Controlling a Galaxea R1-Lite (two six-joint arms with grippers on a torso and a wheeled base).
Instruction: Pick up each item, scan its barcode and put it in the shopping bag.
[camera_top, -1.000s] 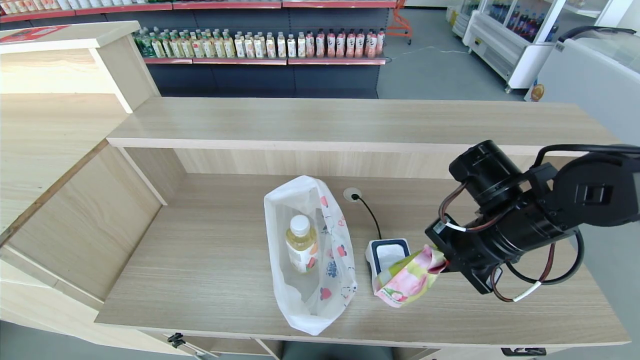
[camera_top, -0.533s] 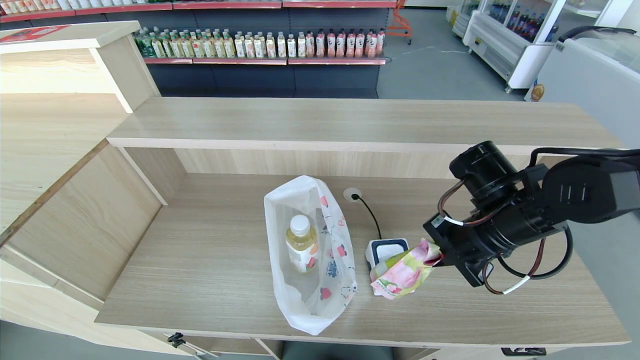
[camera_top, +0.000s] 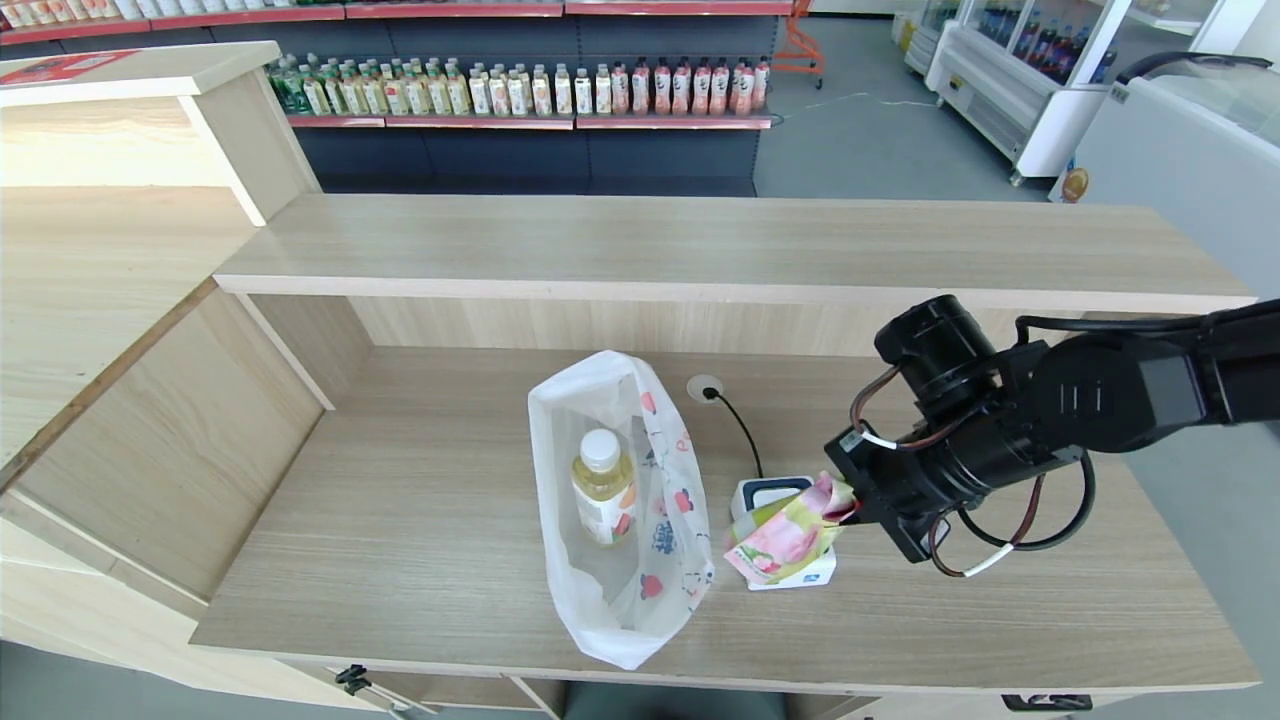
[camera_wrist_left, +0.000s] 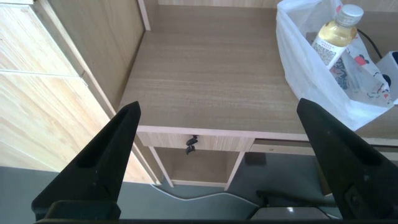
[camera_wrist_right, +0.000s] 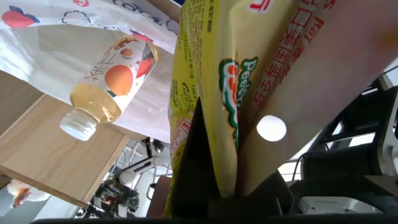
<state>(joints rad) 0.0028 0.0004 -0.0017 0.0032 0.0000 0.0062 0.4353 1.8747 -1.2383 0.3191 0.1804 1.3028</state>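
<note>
Head view: the right gripper (camera_top: 845, 500) clamps a pink-and-green foil snack pouch (camera_top: 785, 535) just above the white barcode scanner (camera_top: 800, 573), beside the white printed plastic shopping bag (camera_top: 672, 500). Left wrist view: the left gripper (camera_wrist_left: 217, 143) gapes wide. Right wrist view: pouch pinched fast.

Light wood-grain tabletop (camera_top: 430, 520), white printed shopping bag (camera_top: 672, 520) standing open near its middle, white barcode scanner (camera_top: 795, 573) just beside the bag, black cord (camera_top: 740, 428) running to a round cable port (camera_top: 705, 388).

scanner (camera_top: 808, 572) partly hidden, packet (camera_wrist_right: 236, 81) cropped, seemingly blurred
</note>
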